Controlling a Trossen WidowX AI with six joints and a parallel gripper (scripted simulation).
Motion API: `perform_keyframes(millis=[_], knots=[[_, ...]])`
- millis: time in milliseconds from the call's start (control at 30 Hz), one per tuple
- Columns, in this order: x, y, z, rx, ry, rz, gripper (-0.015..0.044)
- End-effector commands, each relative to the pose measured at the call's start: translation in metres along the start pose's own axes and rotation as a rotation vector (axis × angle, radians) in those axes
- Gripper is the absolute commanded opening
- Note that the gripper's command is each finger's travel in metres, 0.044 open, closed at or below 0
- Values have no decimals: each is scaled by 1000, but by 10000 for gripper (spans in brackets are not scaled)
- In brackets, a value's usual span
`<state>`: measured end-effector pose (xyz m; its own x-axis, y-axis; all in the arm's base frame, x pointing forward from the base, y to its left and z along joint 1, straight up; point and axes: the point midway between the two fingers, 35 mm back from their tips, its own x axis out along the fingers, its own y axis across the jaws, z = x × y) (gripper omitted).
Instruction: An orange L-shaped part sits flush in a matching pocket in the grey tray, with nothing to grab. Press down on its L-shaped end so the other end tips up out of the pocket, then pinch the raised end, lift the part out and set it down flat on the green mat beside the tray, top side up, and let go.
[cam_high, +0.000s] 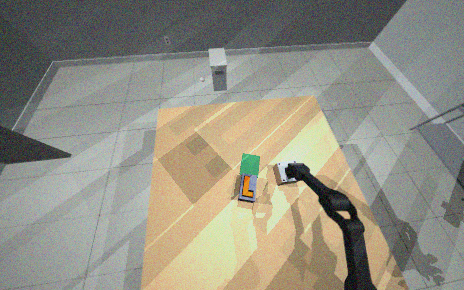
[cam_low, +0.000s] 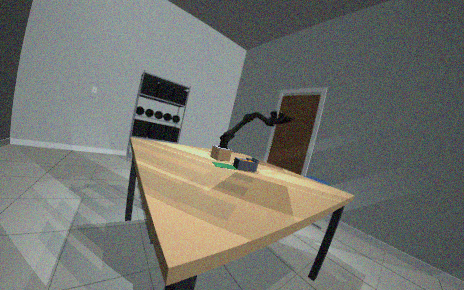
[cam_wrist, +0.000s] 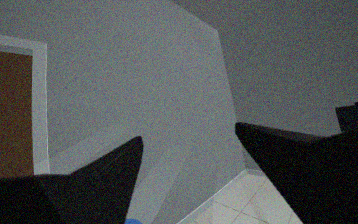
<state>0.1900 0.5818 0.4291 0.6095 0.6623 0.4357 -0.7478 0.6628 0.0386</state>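
The grey tray (cam_high: 247, 200) (cam_low: 246, 165) stands on the table with the orange L-shaped part (cam_high: 246, 191) (cam_low: 250, 159) in its top; the part is too small to tell whether it lies fully flush. The green mat (cam_high: 250, 164) (cam_low: 223, 165) lies flat right beside the tray, with nothing on it. My gripper (cam_low: 289, 118) (cam_wrist: 189, 134) is open and empty, raised high above the table and well away from the tray. In the wrist view its fingers stand wide apart, facing walls and floor. It is outside the top view.
The arm's base stands on a box (cam_high: 283, 176) (cam_low: 220, 153) close to the tray and mat. The wooden table (cam_high: 190, 235) (cam_low: 185, 220) carries them all. A shelf rack (cam_low: 159, 107) and a brown door (cam_low: 299, 132) stand behind.
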Motion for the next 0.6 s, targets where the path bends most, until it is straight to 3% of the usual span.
perform_keyframes(millis=[0, 233, 400, 567], knots=[[1, -4, -3, -4, 12, -1, 374], [10, -90, -67, -66, 283, -49, 190], [-7, -168, -115, -61, 518, -126, 180], [-48, -247, -153, -15, 761, -243, 180]])
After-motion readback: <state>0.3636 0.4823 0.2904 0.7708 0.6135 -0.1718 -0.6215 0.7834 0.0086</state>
